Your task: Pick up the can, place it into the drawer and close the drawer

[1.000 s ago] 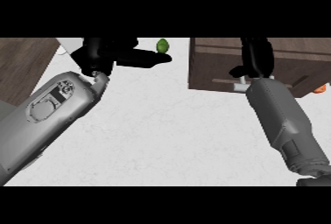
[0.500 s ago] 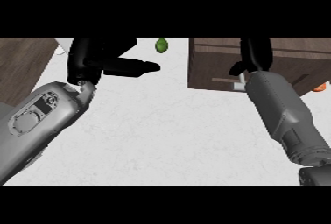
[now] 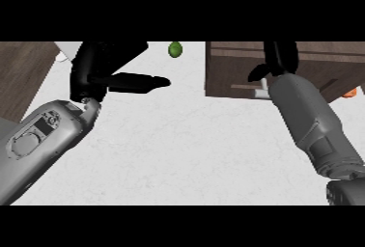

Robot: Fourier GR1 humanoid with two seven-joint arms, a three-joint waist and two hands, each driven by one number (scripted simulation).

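In the head view, the only one given, the right hand [image 3: 274,60] reaches over the dark wooden drawer [image 3: 235,72] at the worktop's [image 3: 185,144] far right edge, its black fingers running up out of the top of the view, so whether they are straight or curled I cannot tell. A pale handle [image 3: 262,86] shows just beside the right forearm's wrist, at the drawer's near face. The can is nowhere to be seen: it may lie inside the drawer, under the right hand, or beyond the view, and I cannot say which. The left hand [image 3: 107,72] hovers over the far left part of the worktop, its fingers relaxed and its thumb stuck out toward the middle, holding nothing. A small green fruit [image 3: 175,48] lies at the far edge between the two hands, and something orange [image 3: 349,92] peeks in at the right edge. If the step in hand is closing, it would be best done by setting the right hand flat against the drawer's front, near the handle, and pushing squarely along its slide, while the left hand stays clear.
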